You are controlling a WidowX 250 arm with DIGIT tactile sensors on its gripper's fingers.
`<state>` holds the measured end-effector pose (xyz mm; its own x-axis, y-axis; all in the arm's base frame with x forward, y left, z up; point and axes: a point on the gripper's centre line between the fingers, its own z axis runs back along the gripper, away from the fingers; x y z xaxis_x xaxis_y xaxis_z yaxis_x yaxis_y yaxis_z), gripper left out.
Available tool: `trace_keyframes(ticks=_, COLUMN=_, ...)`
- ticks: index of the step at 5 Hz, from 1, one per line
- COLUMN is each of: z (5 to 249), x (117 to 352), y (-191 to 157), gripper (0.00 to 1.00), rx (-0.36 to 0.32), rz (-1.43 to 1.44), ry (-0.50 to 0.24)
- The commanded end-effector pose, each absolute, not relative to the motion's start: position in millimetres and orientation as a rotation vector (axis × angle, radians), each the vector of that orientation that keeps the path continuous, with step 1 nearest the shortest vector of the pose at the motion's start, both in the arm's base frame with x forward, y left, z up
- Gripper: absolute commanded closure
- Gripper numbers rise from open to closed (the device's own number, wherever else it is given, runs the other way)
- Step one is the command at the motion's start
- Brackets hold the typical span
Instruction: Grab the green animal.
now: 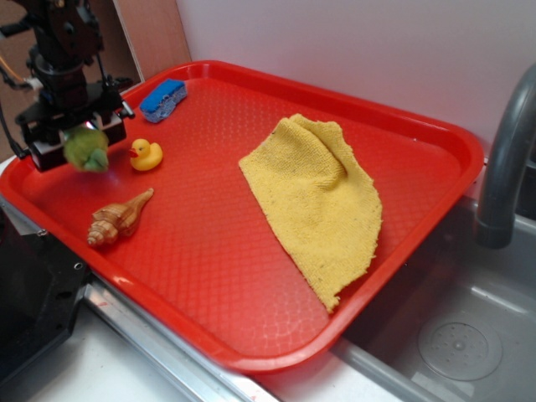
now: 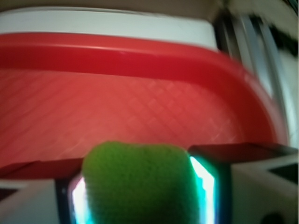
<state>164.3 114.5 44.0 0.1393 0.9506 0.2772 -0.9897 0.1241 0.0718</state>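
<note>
Five loose items and one tool are recorded on a red tray (image 1: 276, 335) whose near corner overhangs a metal sink (image 1: 456, 343). Nearest on the tray's left side: brown spiral seashell (image 1: 117, 219), lying on its side, pointed end toward the far rim. Beyond it, just beside the tool: small yellow rubber duck (image 1: 146, 155), upright, beak toward the arm. At centre and right: yellow knitted cloth (image 1: 318, 201), spread flat with one fold along its far edge, well apart from the toys. Farthest, near the far-left rim: blue sponge (image 1: 163, 99). Tool: gripper (image 1: 79, 138) at the tray's left edge, black, pointing downward, clenched on the green animal (image 1: 86, 151). The green animal sits between the two fingers at the tips, its fuzzy light green body bulging out below and in front of them, a paler, bluish green part at its lower edge; it appears raised off the tray surface, though contact cannot be told for certain. The wrist view confirms the hold: the green plush (image 2: 138, 184) fills the gap between the pale finger pads (image 2: 203, 184), pressed against both, with the red textured floor and raised rim behind it, blurred. Grey faucet (image 1: 507, 159) stands at the right edge, beyond the sink basin.
</note>
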Motion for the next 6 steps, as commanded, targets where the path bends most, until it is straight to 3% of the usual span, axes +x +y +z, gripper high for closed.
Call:
trace_keyframes(ticks=1, z=118, x=187, y=75, gripper=1.00, rx=0.039, rz=0.944, ry=-0.133)
trace_keyframes(ticks=3, z=169, x=187, y=6, gripper=1.00, rx=-0.187, rz=0.452, ry=-0.109)
trace_keyframes(ticks=4, z=186, x=174, y=-12, gripper=1.00, rx=-0.187, rz=0.211, ry=-0.121)
trace_keyframes(ticks=5, z=191, x=163, y=-23, gripper=1.00, rx=-0.156, rz=0.158, ry=-0.166)
trace_keyframes(ticks=6, z=191, x=164, y=-17, gripper=1.00, rx=-0.127, rz=0.202, ry=-0.152)
